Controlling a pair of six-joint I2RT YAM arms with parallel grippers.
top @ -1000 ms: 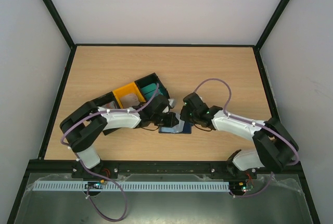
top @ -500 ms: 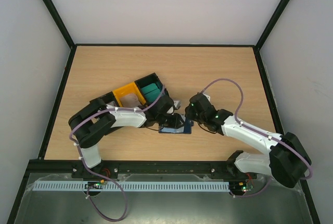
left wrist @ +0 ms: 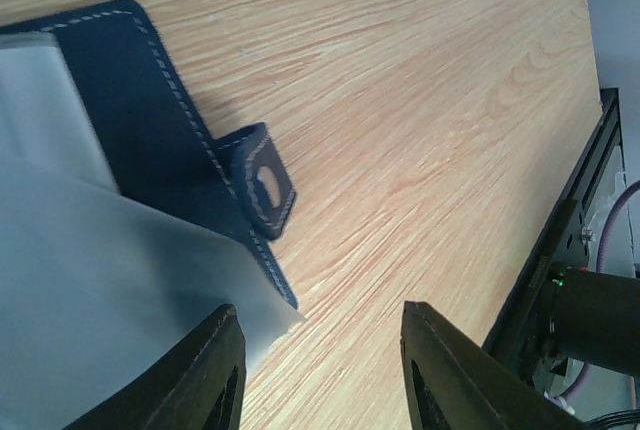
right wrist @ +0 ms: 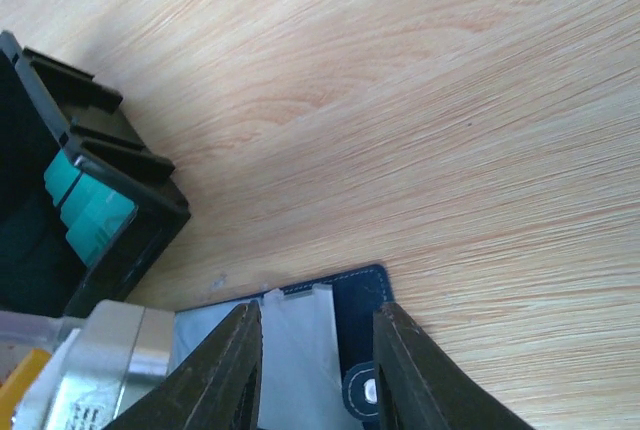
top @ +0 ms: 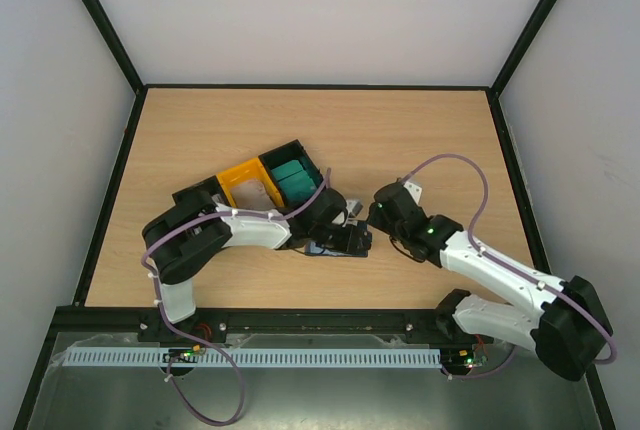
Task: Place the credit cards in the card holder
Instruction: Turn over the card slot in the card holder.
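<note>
The card holder is a navy wallet lying open on the table, its snap tab pointing out. A whitish plastic sleeve page lies across it, one corner past the wallet's edge. My left gripper is open just above that corner, holding nothing. In the right wrist view the card holder and its whitish sleeve pages show beneath my right gripper, which is open. From the top, the left gripper covers most of the card holder; the right gripper hovers beside it.
A black-and-yellow three-compartment tray stands just behind the wallet, with teal cards in its right compartment. In the right wrist view the tray with its teal cards sits at the left.
My left gripper has gone from shut to open and shifted right over the wallet. The right arm has drawn back to the right, its jaws a little wider.
</note>
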